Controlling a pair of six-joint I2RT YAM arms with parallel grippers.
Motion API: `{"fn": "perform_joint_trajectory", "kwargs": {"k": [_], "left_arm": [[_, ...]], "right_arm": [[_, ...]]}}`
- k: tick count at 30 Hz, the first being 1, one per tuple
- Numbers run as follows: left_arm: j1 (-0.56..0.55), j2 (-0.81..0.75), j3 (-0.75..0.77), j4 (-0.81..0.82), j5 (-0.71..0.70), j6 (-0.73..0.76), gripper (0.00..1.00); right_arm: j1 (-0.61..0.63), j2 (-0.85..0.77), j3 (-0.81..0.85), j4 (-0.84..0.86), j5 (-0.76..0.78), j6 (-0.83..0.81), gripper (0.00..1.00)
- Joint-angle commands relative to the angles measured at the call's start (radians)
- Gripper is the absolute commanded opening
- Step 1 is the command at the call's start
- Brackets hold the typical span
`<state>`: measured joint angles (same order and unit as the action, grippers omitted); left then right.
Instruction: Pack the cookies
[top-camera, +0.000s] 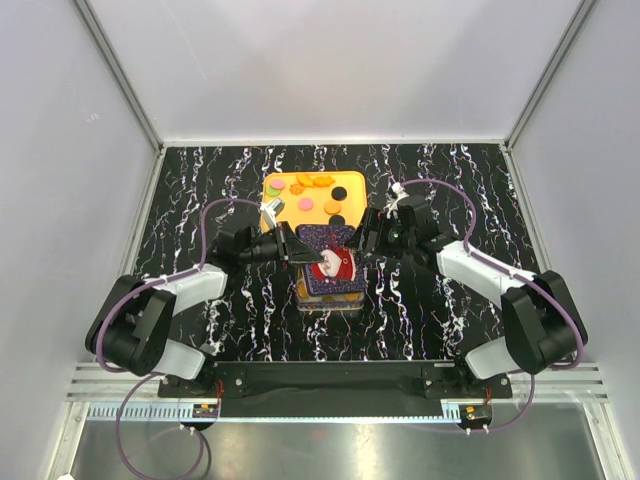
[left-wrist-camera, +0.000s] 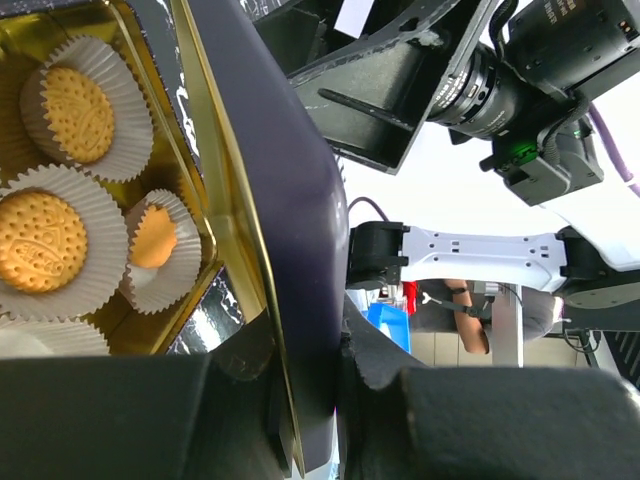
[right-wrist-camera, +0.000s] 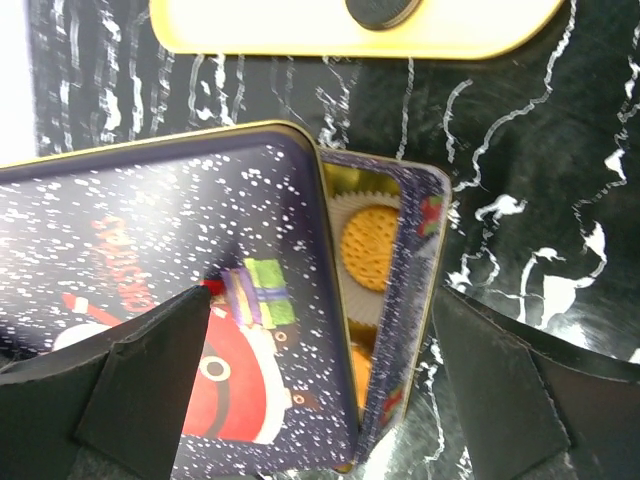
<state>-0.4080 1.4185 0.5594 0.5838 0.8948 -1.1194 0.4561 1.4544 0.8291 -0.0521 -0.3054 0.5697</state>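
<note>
Navy Santa-printed tin lid (right-wrist-camera: 150, 230), its edge pinched by the left gripper (left-wrist-camera: 310, 400), right gripper (right-wrist-camera: 320, 375) spread wide over it, round orange cookies (left-wrist-camera: 40, 240) in white paper cups (left-wrist-camera: 130, 90) inside the gold tin (right-wrist-camera: 415, 270), others on a yellow tray (right-wrist-camera: 250, 25).

Left arm (top-camera: 185, 290) and right arm (top-camera: 480, 268): white link shells between black, rounded joint housings. One purple cable (top-camera: 213, 208) loops along each arm, and a second trails below each base. Both bases are bolted to a black crossbar (top-camera: 330, 378). Left gripper (top-camera: 303, 253) and right gripper (top-camera: 364, 240): matte black, fingers (right-wrist-camera: 130, 390) broad and faceted. Right wrist camera (left-wrist-camera: 480, 75): black barrel lens, green light beside it.
</note>
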Motion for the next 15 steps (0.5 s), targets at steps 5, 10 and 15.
{"fn": "perform_joint_trajectory", "kwargs": {"k": [5,10,15], "left_arm": [[-0.009,0.008,-0.003,0.255,0.089,-0.088,0.02],[-0.009,0.039,-0.006,0.27,0.09,-0.086,0.03],[-0.009,0.072,-0.009,0.284,0.092,-0.083,0.03]], "right_arm": [[0.001,-0.051,-0.025,0.106,-0.018,0.029,1.0],[0.003,-0.037,-0.062,0.165,-0.057,0.056,1.0],[0.003,-0.017,-0.085,0.224,-0.073,0.081,1.0]]}}
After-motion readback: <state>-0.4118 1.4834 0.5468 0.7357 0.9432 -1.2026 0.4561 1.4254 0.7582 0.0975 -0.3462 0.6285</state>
